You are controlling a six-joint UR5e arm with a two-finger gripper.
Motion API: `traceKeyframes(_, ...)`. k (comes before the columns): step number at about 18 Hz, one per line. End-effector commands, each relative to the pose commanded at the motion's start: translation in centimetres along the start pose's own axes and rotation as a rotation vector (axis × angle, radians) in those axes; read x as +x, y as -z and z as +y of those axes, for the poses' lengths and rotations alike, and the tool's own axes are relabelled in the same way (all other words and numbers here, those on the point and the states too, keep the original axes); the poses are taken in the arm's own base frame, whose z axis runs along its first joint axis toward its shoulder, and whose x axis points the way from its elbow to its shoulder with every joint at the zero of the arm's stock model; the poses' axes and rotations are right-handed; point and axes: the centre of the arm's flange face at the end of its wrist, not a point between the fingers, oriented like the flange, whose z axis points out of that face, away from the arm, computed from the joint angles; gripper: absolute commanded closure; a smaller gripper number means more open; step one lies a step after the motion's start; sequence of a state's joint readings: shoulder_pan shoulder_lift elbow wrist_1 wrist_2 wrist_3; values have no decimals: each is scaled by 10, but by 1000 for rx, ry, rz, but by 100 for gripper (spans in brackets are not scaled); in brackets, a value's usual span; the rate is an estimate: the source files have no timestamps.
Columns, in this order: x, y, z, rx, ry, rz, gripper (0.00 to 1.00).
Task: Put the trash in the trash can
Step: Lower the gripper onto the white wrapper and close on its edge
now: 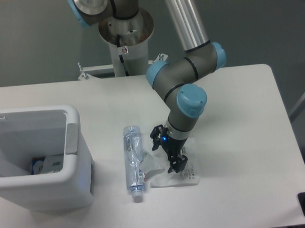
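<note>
Camera view, fixed and looking down at the white tabletop (232, 101): the flat, crumpled white plastic wrapper with small black print (180, 174) lies toward the front edge, a little right of the middle; the grey arm's two-finger black gripper (175, 162) is low over the wrapper's upper part, its dark fingertips (178, 166) seeming to touch the film; the jaws are spread, not pinched on the plastic, and the fingers show apart from one another from this angle.

By the look of it the wrapper is thin, very light and limp, likely slippery where smooth; it would sag and flutter rather than hold shape, so a pinch on a raised crease or a bunched fold near its middle looks surer than one at a flat edge; little squeeze should be needed.

Just left of the wrapper lies a crushed clear plastic bottle (133, 162), ridged and glossy, its cap end pointing to the front edge; it seems to touch the wrapper's left flap, though that is hard to confirm.

At the left edge stands the boxy white plastic trash can with rounded corners and a thick rim (73, 147), smooth and matt, well apart from the wrapper; some printed packaging (46, 164) lies inside it.
</note>
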State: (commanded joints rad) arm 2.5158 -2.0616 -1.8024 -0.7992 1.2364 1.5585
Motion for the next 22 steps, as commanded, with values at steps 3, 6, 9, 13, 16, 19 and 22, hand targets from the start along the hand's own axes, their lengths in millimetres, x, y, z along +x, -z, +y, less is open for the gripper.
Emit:
traceKeyframes(3, 1, -3, 1, -5, -2, 6, 0)
traceKeyframes(6, 3, -5, 1, -6, -4, 11, 0)
traceKeyframes(9, 3, -6, 2, -8, -5, 12, 0)
traceKeyframes(13, 3, -11, 3, -8, 5, 20, 0)
traceKeyframes(16, 6, -14, -3, -7, -3, 25, 0)
traceKeyframes(19, 6, -14, -4, -9, -2, 27, 0)
traceKeyframes(22, 6, -14, -4, -11, -2, 27, 1)
